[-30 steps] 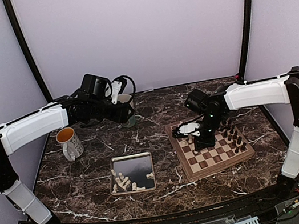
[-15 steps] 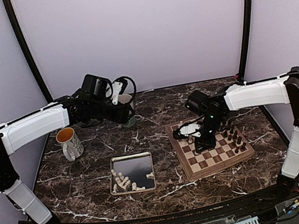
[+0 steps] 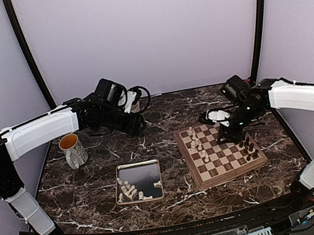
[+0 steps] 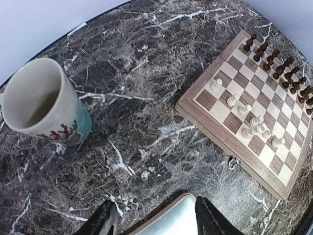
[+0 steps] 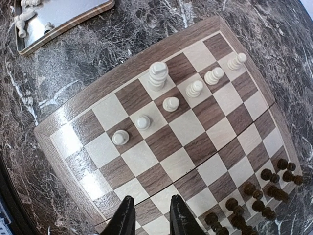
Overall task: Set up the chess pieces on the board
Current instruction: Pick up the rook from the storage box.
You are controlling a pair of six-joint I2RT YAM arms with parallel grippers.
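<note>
The square wooden chessboard lies on the right half of the dark, white-veined marble bench, turned a little askew to the near edge. A strip of bare marble separates its left border from the rectangular silver metal tray, which sits near the middle front.

Seven cream-white chess pieces stand in a ragged line along the board's left side, one taller than the rest. More cream pieces lie heaped in the tray's near-left part, too small to count. The dark brown chess pieces crowd two rows at the board's right edge, too packed to count. A broad band of bare squares runs between the two colours.

The right tool hovers over the board's far right part, just beside the dark rows. Its fingers are a narrow gap apart and hold nothing. The left tool hangs above the bench behind the tray, fingers spread wide and empty. The tray's rim shows between them in the wrist view.

One white mug with an orange inside stands at the bench's left. The left wrist view shows a cream mug with a teal base near the back edge.
</note>
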